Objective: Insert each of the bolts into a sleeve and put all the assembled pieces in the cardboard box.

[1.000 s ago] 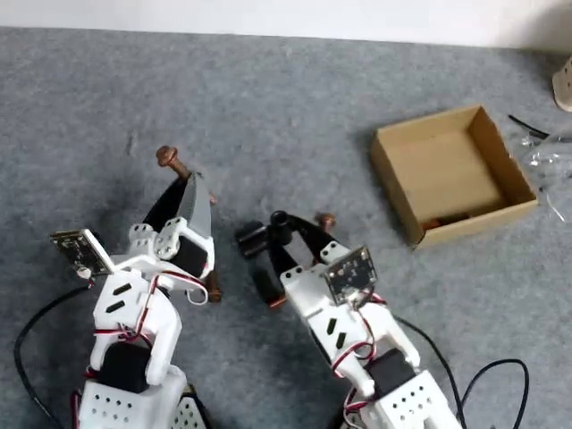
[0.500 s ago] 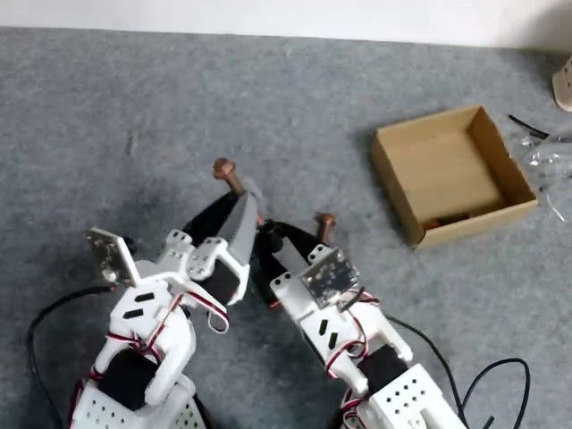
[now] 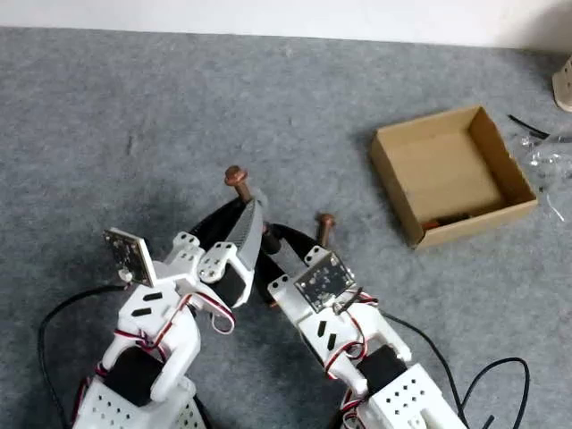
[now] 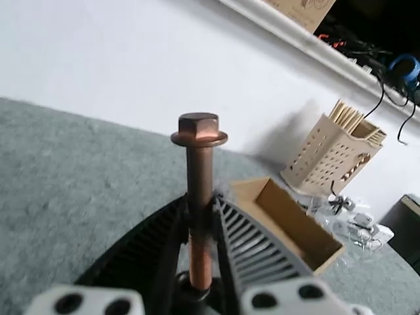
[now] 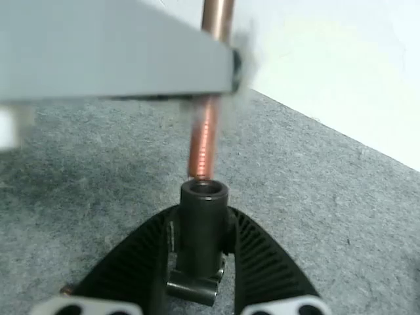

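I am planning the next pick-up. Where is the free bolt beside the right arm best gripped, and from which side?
Grip the free bolt by its shaft just under the wide head, closing across the shaft, so the head stops it from slipping. Come from the box side: the right arm stands close on the other side. Whether the bolt stands or lies, I cannot tell.

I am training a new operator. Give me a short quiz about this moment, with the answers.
1. True or false: the left gripper is shut on a bolt, with the head pointing away from the gripper.
2. The right gripper holds: A) a sleeve, B) a bolt, C) nothing.
3. Is the bolt's tip already inside the sleeve?
Key: 1 true; 2 A; 3 no, it is just outside the opening.
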